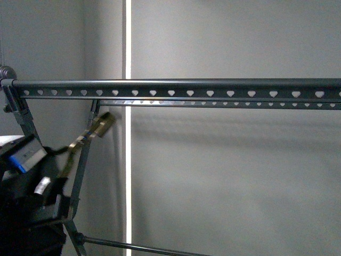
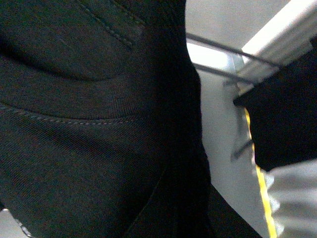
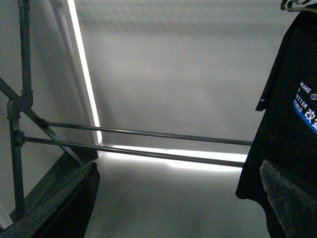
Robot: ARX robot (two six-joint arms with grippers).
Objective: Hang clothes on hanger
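Observation:
The black T-shirt (image 2: pixel 89 148) fills most of the left wrist view, with a ribbed collar seam across it. My left gripper (image 2: pixel 173 208) is shut on it, and its fingers are hidden under the cloth. In the front view the left arm (image 1: pixel 24 154) and a dark mass of cloth (image 1: pixel 26 229) sit at the lower left, below the hanger's heart-punched top rail (image 1: pixel 176 90). In the right wrist view the T-shirt (image 3: pixel 287 129) hangs at one side, showing white "MAKE" lettering. My right gripper (image 3: pixel 178 208) is open and empty.
A second heart-punched rail (image 1: pixel 224 103) runs just behind the top one. The rack's crossed leg (image 1: pixel 80 176) and low bar (image 1: pixel 133 246) stand at the left. Two lower bars (image 3: pixel 148 141) cross the right wrist view. A blurred brass-coloured clothes hanger is by the leg. A grey wall is behind.

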